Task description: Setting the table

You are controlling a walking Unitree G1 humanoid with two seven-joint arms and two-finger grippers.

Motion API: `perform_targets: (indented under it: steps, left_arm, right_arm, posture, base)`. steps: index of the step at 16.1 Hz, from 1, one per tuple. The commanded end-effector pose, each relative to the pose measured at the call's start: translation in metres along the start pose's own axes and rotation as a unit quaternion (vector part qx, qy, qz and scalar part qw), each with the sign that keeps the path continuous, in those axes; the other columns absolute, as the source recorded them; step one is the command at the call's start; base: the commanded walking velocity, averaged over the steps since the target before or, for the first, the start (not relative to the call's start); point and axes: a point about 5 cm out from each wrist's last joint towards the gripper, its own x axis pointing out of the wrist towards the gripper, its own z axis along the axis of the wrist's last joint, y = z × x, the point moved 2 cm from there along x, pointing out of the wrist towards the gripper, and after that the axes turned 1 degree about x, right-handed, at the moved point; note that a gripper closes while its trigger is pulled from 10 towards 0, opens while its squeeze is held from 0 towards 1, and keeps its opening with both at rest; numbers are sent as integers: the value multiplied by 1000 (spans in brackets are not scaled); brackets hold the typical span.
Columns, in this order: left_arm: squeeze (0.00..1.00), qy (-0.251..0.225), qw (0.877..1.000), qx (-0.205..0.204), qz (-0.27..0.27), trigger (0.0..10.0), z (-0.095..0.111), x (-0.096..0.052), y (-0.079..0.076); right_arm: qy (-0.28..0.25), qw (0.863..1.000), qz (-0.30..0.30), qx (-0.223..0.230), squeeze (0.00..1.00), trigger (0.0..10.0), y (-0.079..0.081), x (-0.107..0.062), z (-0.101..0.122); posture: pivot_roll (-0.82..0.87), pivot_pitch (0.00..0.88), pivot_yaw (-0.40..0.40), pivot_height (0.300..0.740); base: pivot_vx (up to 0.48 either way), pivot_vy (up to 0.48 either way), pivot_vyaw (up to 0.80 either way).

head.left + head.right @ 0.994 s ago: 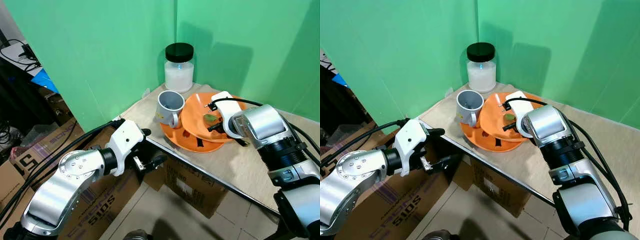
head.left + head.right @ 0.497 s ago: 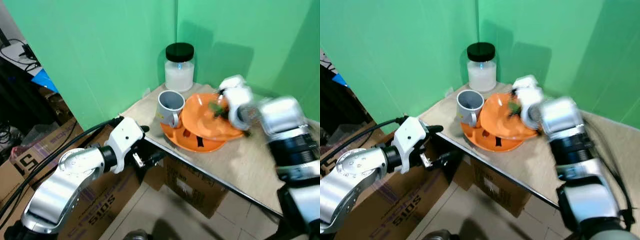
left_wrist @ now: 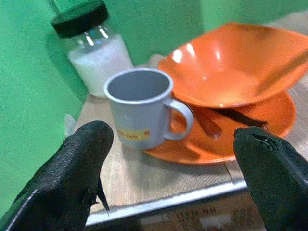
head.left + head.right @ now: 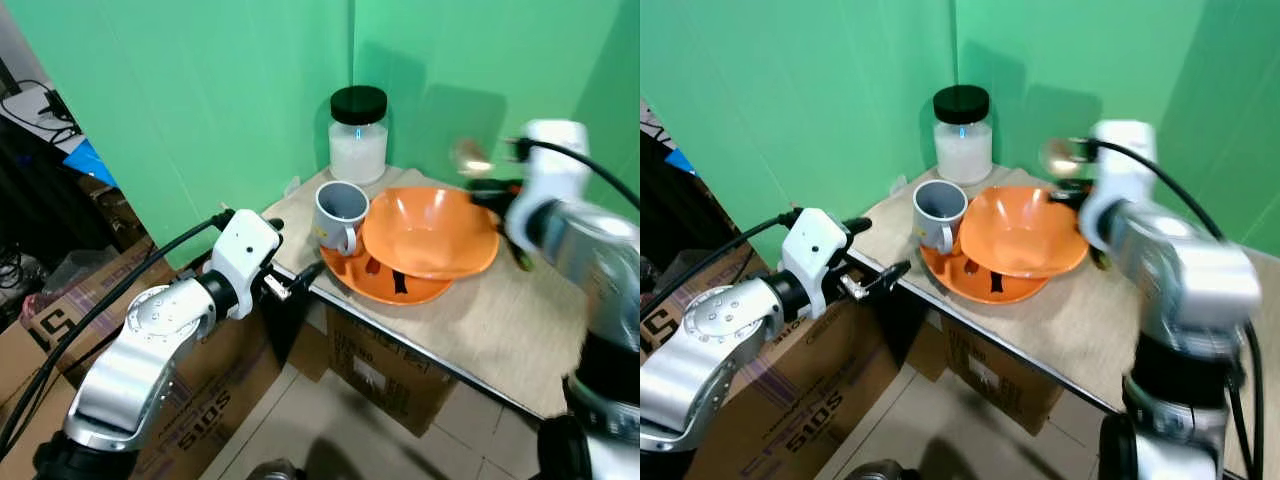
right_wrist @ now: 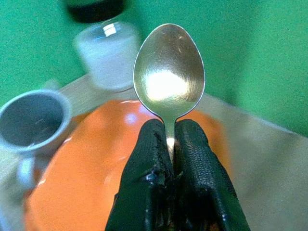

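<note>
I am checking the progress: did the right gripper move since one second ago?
Yes. The right gripper, shut on the spoon, has lifted off the orange bowl, away from the jar.

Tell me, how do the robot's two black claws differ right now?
The left gripper is open and holds nothing, fingers spread before the grey mug at the table's edge. The right gripper is shut on a metal spoon, held above the orange bowl. The left is raised at the edge of the table; the right is raised over it. Both have two black fingers.
</note>
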Motion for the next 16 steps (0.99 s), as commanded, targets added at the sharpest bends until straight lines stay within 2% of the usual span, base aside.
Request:
perform_targets:
  steps: [1, 3, 4, 6, 7, 9, 14, 16]
  left_arm:
    - [0, -1, 1000, 8, 13, 10000, 2, 0, 4]
    - [0, -3, 1000, 8, 1, 10000, 2, 4, -3]
    - [0, -3, 1000, 9, -27, 10000, 1, 4, -11]
    - [0, 0, 999, 9, -46, 10000, -1, 4, -14]
    - [0, 9, 997, 15, -75, 10000, -4, 3, -18]
    - [0, 18, 996, 19, -90, 10000, -8, 2, -20]
    - [0, 27, 994, 25, -103, 10000, -12, 1, -22]
    - [0, 27, 994, 27, -103, 10000, -12, 0, -22]
  right_arm:
    - [-15, 1000, -14, 10, 0, 0, -4, -7, 3]
    - [-18, 997, -77, 19, 0, 0, -20, -18, -13]
    - [-23, 992, -120, 11, 0, 0, -29, -25, -24]
    - [-28, 988, -146, 26, 0, 0, -35, -28, -30]
    - [-27, 984, -174, 26, 0, 0, -42, -28, -37]
    - [-24, 982, -189, 21, 0, 0, -44, -26, -42]
    - [27, 975, -220, 24, 0, 0, -47, -10, -76]
    - [44, 973, -226, 26, 0, 0, -46, -12, -86]
  posture:
    - [38, 0, 117, 740]
    - [28, 0, 128, 740]
    - [21, 0, 135, 740]
    - [16, 0, 138, 740]
    - [6, 0, 141, 740]
    - [5, 0, 142, 740]
    - [4, 0, 134, 740]
    - [8, 0, 128, 740]
  base:
    - [0, 0, 0]
    - [0, 0, 0]
    - [0, 0, 0]
    - [0, 0, 0]
    - [0, 0, 0]
    - [0, 0, 0]
    - [0, 0, 0]
    - [0, 0, 0]
